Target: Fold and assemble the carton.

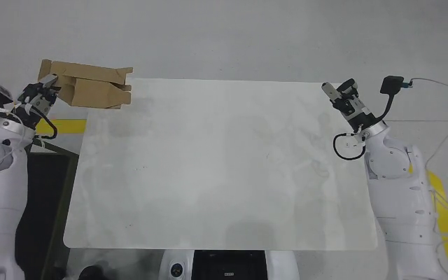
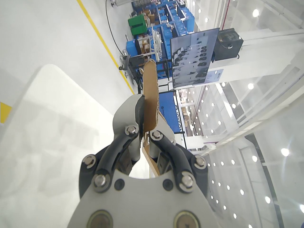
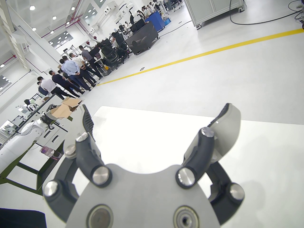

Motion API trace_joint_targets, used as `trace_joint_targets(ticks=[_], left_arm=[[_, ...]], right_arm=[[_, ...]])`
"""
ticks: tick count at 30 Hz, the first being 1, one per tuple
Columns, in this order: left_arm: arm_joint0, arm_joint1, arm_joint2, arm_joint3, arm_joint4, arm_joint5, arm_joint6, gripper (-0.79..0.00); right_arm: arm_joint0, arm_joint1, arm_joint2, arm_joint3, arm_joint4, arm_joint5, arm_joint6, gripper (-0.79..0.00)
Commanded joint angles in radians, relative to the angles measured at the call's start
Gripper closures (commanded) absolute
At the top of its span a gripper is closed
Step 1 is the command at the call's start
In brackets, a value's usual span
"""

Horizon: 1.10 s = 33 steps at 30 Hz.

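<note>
Table (image 1: 210, 182): white rectangular top with rounded corners; landmark for every entry below.

Right arm (image 1: 392, 164): white, standing off the table's right edge and angled toward its far-right corner, with a black cable looped at the wrist.

Left arm (image 1: 12, 133): white, standing off the table's left edge, with the wrist turned toward the far-left corner.

Carton (image 1: 87, 84): brown corrugated cardboard, only partly folded, its flaps stacked in uneven layers. It is held in the air just outside the table's far-left corner. One end reaches that corner, and the other end is at the left arm's wrist. The left wrist view shows a rounded flap (image 2: 150, 88) edge-on, running out past the fingertips.

Right gripper (image 1: 339, 94): at the table's far-right corner, pointing across the far edge. Its fingers (image 3: 86, 117) are spread wide apart with nothing between them, and bare tabletop shows through the gap.

Left gripper (image 1: 43, 91): beyond the table's left edge, near the far-left corner. It is clamped on the carton, with cardboard pinched between the two pads (image 2: 140, 106) and more board running back between the finger links.
</note>
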Motion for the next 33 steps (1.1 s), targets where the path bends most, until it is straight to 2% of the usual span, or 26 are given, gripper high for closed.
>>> trace_joint_targets(ticks=[1,7,14,22,29,33], left_arm=[[-0.056,-0.006,0.036,0.011,0.009,-0.007,-0.028,0.0],[-0.199,-0.029,0.167,0.032,0.089,-0.051,-0.146,0.0],[-0.323,-0.076,0.325,0.064,0.033,-0.094,-0.3,0.0],[-0.41,-0.115,0.463,0.071,0.037,-0.174,-0.528,0.0],[-0.459,-0.145,0.541,0.077,-0.02,-0.204,-0.65,0.0],[-0.482,-0.163,0.585,0.068,-0.044,-0.194,-0.677,0.0]], right_arm=[[0.0,0.0,0.0,0.0,0.0,0.0,0.0,-0.785],[0.0,0.0,0.0,0.0,0.0,0.0,0.0,-0.785],[0.0,0.0,0.0,0.0,0.0,0.0,0.0,-0.785],[0.0,0.0,0.0,0.0,0.0,0.0,0.0,-0.785],[0.0,0.0,0.0,0.0,0.0,0.0,0.0,-0.785],[0.0,0.0,0.0,0.0,0.0,0.0,0.0,-0.785]])
